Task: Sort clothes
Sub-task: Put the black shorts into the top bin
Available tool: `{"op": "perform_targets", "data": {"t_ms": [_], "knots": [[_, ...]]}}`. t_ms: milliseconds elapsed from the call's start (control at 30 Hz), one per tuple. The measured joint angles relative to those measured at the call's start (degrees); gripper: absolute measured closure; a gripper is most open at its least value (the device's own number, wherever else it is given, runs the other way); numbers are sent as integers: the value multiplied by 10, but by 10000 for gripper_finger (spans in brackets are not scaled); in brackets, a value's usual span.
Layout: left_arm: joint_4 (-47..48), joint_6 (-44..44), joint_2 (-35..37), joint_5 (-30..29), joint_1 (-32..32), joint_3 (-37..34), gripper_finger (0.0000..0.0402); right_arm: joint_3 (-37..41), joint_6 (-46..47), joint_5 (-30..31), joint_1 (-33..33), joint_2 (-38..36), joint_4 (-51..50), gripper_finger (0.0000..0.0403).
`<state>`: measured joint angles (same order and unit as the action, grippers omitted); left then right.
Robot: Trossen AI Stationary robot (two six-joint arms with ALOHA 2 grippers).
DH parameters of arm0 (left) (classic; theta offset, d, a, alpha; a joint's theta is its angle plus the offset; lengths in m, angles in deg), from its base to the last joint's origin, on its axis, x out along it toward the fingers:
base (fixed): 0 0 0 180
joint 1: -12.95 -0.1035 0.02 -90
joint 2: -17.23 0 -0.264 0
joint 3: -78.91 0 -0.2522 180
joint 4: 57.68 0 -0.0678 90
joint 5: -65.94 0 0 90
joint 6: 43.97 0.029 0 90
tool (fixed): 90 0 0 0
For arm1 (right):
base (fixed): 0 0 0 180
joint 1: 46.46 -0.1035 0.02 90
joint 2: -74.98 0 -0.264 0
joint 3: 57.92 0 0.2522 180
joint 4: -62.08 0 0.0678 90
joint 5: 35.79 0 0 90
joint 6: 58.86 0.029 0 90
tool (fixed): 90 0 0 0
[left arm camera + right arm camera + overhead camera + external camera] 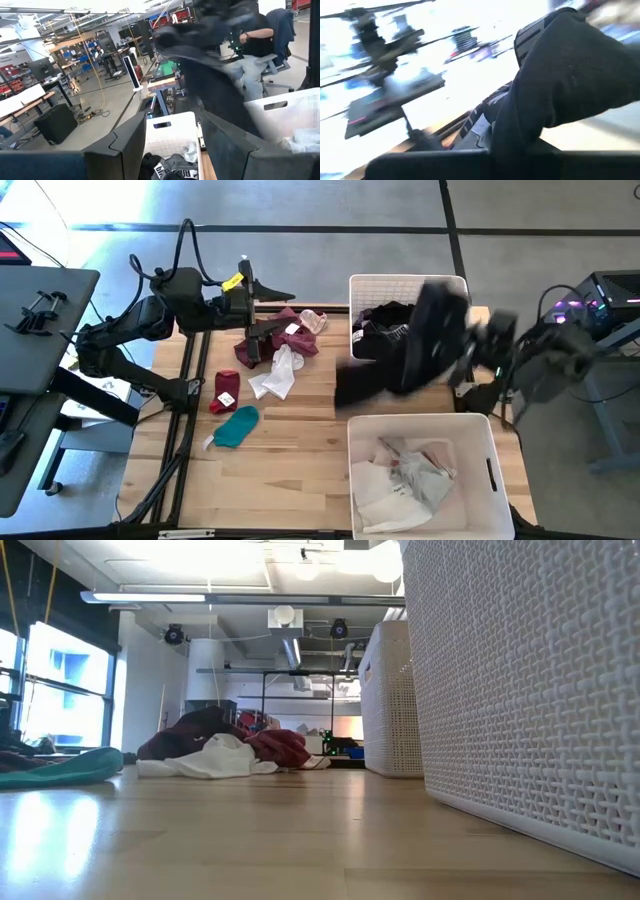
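My right gripper (462, 330) is up over the far white bin (400, 281) and is shut on a black garment (400, 350), which also shows in the air in the left wrist view (210, 65). More black clothes (170, 167) lie inside that bin. My left gripper (172, 150) is open and holds nothing. It points level over a pile of maroon and pink clothes (285, 335). A white garment (277, 376), a maroon piece (225, 391) and a teal one (238, 427) lie on the table (300, 460). My right gripper holds the black garment (560, 85), but the cloth drapes over the fingers and hides which part they have. The garment trails slack down from the gripper across the far bin. Its lower end (352, 385) reaches past the bin's left side.
The near white bin (420, 424) holds white and grey clothes (405, 475). In the low view its wall (530, 690) fills the right side, with the far bin (390, 700) behind. A person sits on a chair (260, 45) beyond the table. Bare wood lies near the front left.
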<state>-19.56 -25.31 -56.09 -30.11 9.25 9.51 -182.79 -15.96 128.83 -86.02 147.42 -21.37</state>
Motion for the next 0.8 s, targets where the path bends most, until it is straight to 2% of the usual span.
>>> {"op": "perform_targets", "data": {"t_ms": [100, 200, 267, 467, 567, 667, 733, 800], "knots": [[-1, 0, 0, 0, 0, 0, 220, -27, 11, 52, 50, -15, -85, 403], [-3, 0, 0, 0, 0, 0, 220, -25, 106, 68, 120, -39, -168, 403], [-3, 5, -2, 0, 0, 0, 220, -7, 186, 47, 173, -57, -206, 403], [-3, 16, -7, -3, 0, 0, 220, 126, 272, -5, 315, -110, -182, 403], [-3, 16, -9, -5, 0, 0, 220, 203, 337, -64, 373, -113, -178, 403], [0, 16, -9, -5, 0, 0, 220, 276, 352, -142, 434, -111, -137, 403], [-1, 16, -9, -5, 0, 0, 220, 319, 316, -204, 480, -113, -78, 403], [-2, 16, -9, -5, 0, 0, 220, 356, 232, -282, 531, -114, 6, 403]]}}
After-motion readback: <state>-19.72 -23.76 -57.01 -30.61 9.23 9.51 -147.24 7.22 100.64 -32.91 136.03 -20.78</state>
